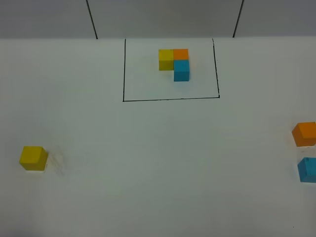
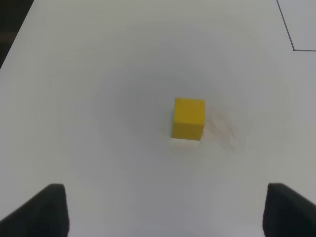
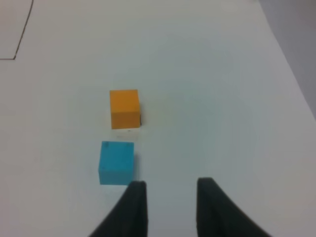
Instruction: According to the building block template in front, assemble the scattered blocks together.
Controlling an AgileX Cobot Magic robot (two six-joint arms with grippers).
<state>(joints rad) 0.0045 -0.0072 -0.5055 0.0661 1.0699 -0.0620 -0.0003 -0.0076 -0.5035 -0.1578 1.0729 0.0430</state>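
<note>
The building block template (image 1: pixel 174 63) is a joined L of yellow, orange and blue cubes inside a thin black drawn rectangle (image 1: pixel 170 99) at the back of the table. The scattered yellow block (image 1: pixel 33 158) sits at the far left and shows in the left wrist view (image 2: pixel 188 118). My left gripper (image 2: pixel 165 212) is wide open and empty, short of that block. The orange block (image 1: pixel 304 134) and the light blue block (image 1: pixel 307 169) sit at the far right, apart, and both show in the right wrist view, orange (image 3: pixel 124 108) and blue (image 3: pixel 116 162). My right gripper (image 3: pixel 170 207) is empty, its fingers a narrow gap apart, just beside the blue block.
The white table (image 1: pixel 158 173) ends at a grey back wall (image 1: pixel 163 17) with two dark vertical lines. A corner of the drawn rectangle shows in the left wrist view (image 2: pixel 291 34) and in the right wrist view (image 3: pixel 22 42). Neither arm shows in the exterior view.
</note>
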